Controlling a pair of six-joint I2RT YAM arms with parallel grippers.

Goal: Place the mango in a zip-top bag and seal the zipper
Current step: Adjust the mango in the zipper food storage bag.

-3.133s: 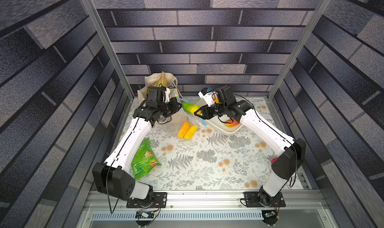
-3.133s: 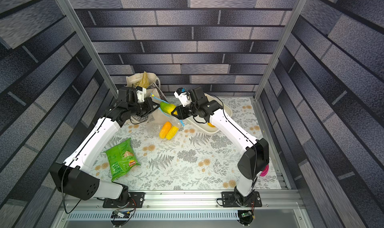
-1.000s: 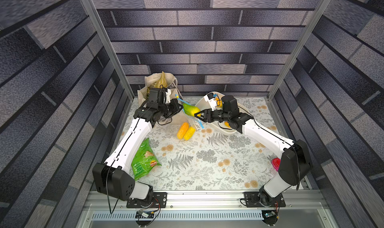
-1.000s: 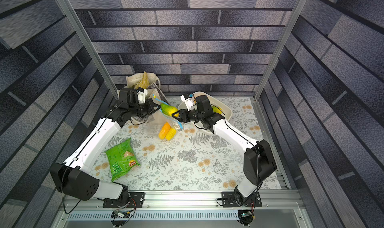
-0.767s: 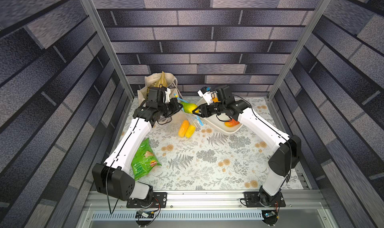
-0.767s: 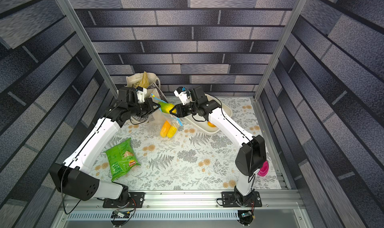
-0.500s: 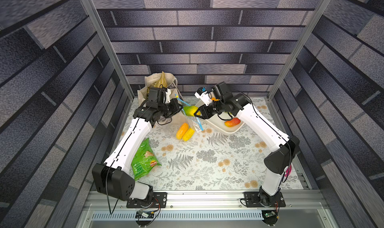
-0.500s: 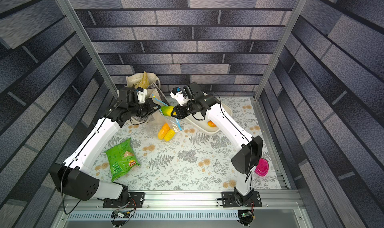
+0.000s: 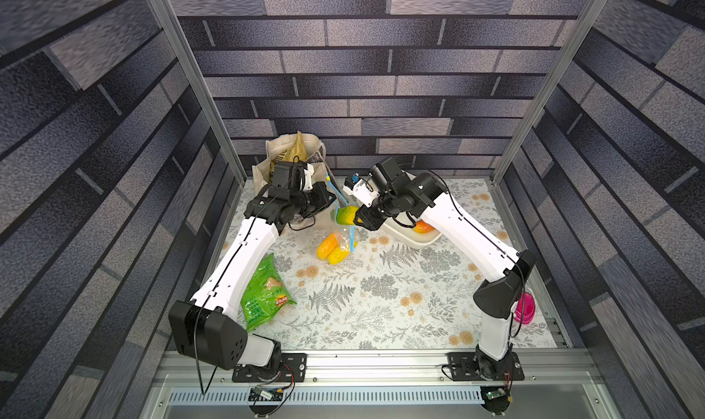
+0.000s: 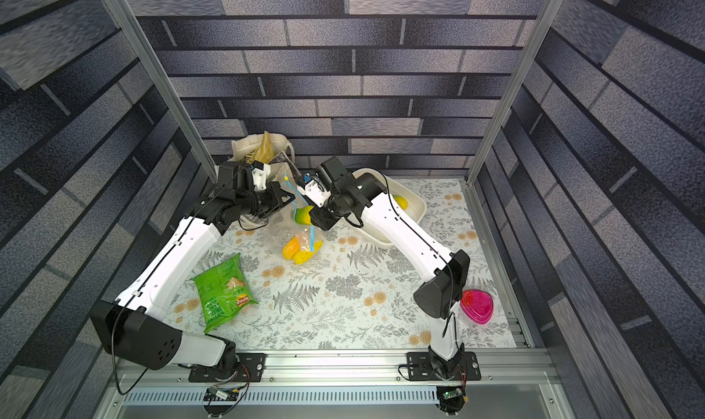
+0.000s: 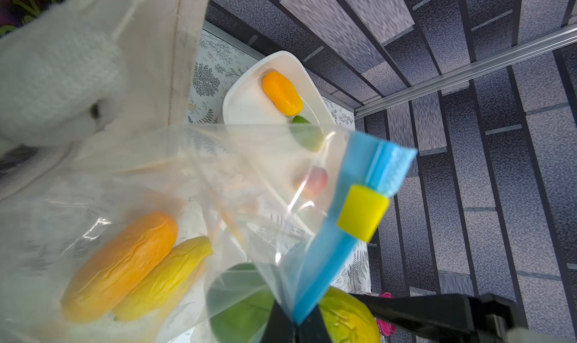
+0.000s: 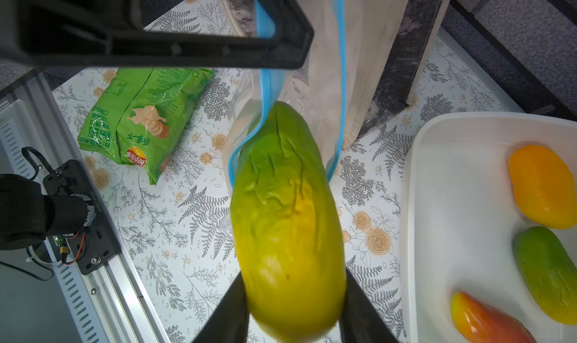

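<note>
The right pincer (image 12: 293, 307) had its two dark fingers clamped on the yellow end of the mango (image 12: 287, 219), holding it clear of the table (image 9: 381, 302). The fruit's green end stood in the open mouth of the zip-top bag (image 9: 337, 237), between the two blue lips of the zipper (image 11: 331, 254). The left pincer (image 11: 293, 325) was closed tight on one lip of that strip, holding the bag's mouth up. The yellow slider tab (image 11: 362, 211) sat near the strip's far end, and the mouth was unsealed. Lower in the clear bag lay an orange fruit (image 11: 121, 263) and a yellow fruit (image 11: 162, 279), touching side by side, with the bag's bottom resting on the table.

Just beside the right arm stood a white tray (image 12: 412, 201) holding an orange mango (image 12: 543, 185), a green one (image 12: 549, 272) and a red-orange one (image 12: 487, 319). A beige canvas tote (image 9: 290, 154) stood behind the left pincer against the back wall. A green crisp packet (image 12: 140, 119) lay flat by the left arm, well apart from the bag. A pink object (image 10: 477, 306) sat at the table's edge near the right arm's base.
</note>
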